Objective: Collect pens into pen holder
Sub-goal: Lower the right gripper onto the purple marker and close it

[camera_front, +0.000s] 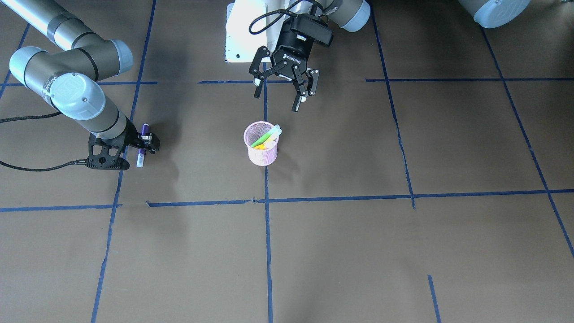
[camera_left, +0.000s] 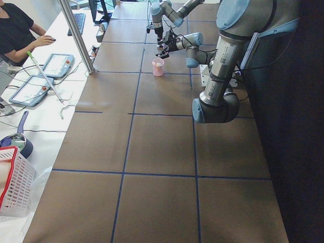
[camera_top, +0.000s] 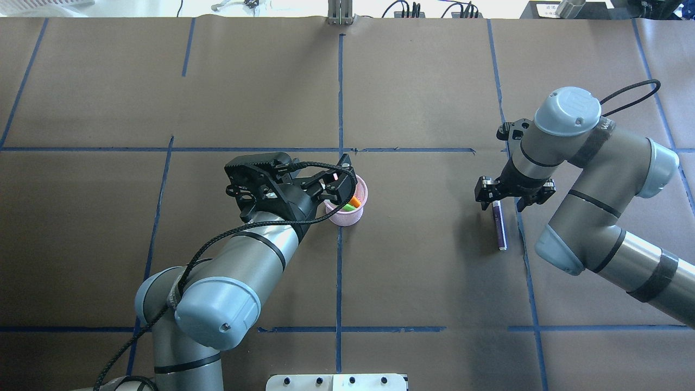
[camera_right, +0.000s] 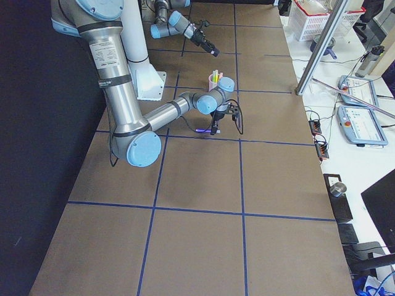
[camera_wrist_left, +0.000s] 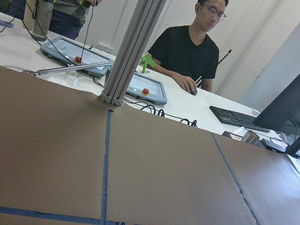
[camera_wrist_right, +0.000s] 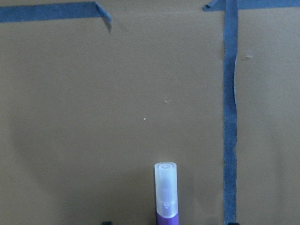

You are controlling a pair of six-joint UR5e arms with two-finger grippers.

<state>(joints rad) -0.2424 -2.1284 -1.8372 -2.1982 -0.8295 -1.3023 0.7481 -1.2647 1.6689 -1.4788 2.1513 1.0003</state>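
The pink mesh pen holder (camera_front: pixel 261 150) stands mid-table and holds a bright green, a yellow-green and an orange pen (camera_front: pixel 267 136). It also shows in the overhead view (camera_top: pixel 350 216). My left gripper (camera_front: pixel 278 99) is open and empty, hovering just on the robot's side of the holder; from overhead it (camera_top: pixel 336 182) overlaps the rim. A purple pen (camera_front: pixel 142 146) lies flat on the table. My right gripper (camera_top: pixel 513 196) is lowered over it, open, with its jaws wide on either side. The right wrist view shows the pen's pale cap (camera_wrist_right: pixel 166 187).
Blue tape lines (camera_front: pixel 267 224) grid the brown paper. The robot's white base plate (camera_front: pixel 244 31) is at the near edge. Beyond the far edge are an aluminium post (camera_left: pixel 76 35), teach pendants (camera_left: pixel 54 65), an operator (camera_wrist_left: pixel 187 49) and a red-rimmed basket (camera_left: pixel 12 187).
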